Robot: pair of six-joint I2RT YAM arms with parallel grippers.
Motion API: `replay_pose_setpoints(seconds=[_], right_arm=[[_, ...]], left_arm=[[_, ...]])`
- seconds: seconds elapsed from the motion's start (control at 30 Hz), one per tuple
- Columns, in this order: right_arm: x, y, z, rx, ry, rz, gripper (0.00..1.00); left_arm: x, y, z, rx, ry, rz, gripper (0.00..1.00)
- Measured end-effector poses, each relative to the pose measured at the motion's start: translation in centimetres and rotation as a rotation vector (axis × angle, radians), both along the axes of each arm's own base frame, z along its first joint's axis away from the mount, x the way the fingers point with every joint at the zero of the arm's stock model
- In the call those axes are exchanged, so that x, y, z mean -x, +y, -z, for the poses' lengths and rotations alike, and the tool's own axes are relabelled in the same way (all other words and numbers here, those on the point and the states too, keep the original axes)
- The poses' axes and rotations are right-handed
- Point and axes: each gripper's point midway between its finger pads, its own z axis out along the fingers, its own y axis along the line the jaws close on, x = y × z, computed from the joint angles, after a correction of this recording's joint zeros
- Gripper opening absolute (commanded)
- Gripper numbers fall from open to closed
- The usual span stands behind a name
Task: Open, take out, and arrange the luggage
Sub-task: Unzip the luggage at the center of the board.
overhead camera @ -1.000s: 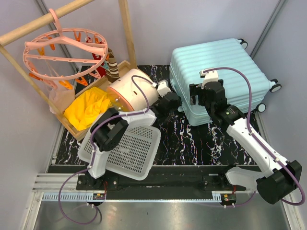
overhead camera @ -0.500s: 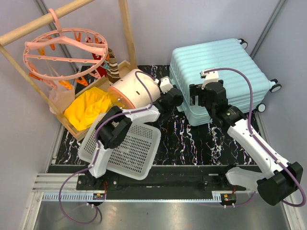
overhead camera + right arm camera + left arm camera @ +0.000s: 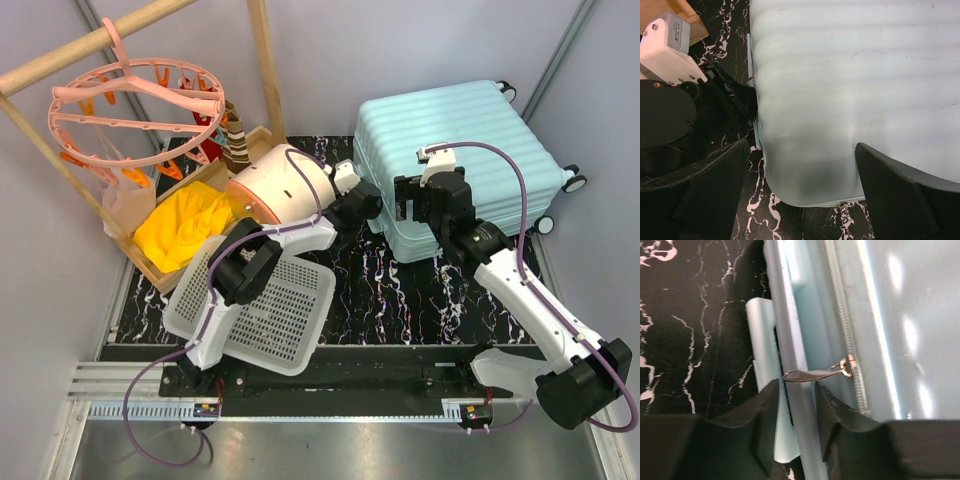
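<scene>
At the upper left of the overhead view a pink peg hanger [image 3: 135,105] hangs from a wooden frame [image 3: 262,60]; the frame's rail runs off the left and top edges. Below it a yellow cloth [image 3: 185,230] lies bunched, its lower end in plain view left of the left arm. The cream-and-orange drawer box [image 3: 282,185] lies tipped on its side, partly covered by a purple cable. The white perforated basket [image 3: 270,310] sits at the lower left, its upper left part under the arm's elbow.

At mid-frame the left gripper [image 3: 368,207] is pressed to the left side of the luggage [image 3: 470,135], and its tips cannot be made out from above. In the left wrist view the two fingers [image 3: 762,410] stand narrow, astride the shell's raised edge. The zip pull [image 3: 815,374] lies across the gap just above the fingertips. Whether they pinch it, or merely flank it, cannot be told.

The luggage lies flat and closed at the upper right, partly on the black marbled mat [image 3: 400,300]. Its wheels [image 3: 572,178] are at the right edge, and the right arm's wrist covers its near-left corner. The right gripper [image 3: 420,215] hovers over that corner. In the right wrist view its fingers [image 3: 715,195] are spread wide, one on each side of the rounded corner, holding nothing. The shell's ribs are blurred there, and the luggage is cut off at the top and right.
</scene>
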Motion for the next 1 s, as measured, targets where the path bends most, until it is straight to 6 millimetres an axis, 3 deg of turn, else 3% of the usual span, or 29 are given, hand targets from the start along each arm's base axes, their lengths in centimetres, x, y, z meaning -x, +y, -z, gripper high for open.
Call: replay_pose_setpoints(seconds=[0.13, 0.4, 0.8, 0.93, 1.0], right_arm=[[0.0, 0.0, 0.0, 0.0, 0.0, 0.0, 0.96], [0.1, 0.0, 0.0, -0.016, -0.006, 0.005, 0.96], [1.3, -0.7, -0.1, -0.1, -0.035, 0.048, 0.97], [2.8, -2.0, -0.1, -0.123, -0.034, 0.103, 0.98], [4.2, -3.0, 1.4, -0.119, 0.012, 0.137, 0.98]], left_arm=[[0.0, -0.3, -0.2, 0.019, 0.0, 0.004, 0.0], [0.4, -0.1, -0.1, 0.043, -0.018, 0.004, 0.0], [2.7, -0.4, -0.4, 0.059, -0.074, 0.038, 0.0], [2.7, -0.5, -0.5, 0.049, -0.078, 0.036, 0.0], [2.7, -0.5, -0.6, 0.036, -0.077, 0.037, 0.0]])
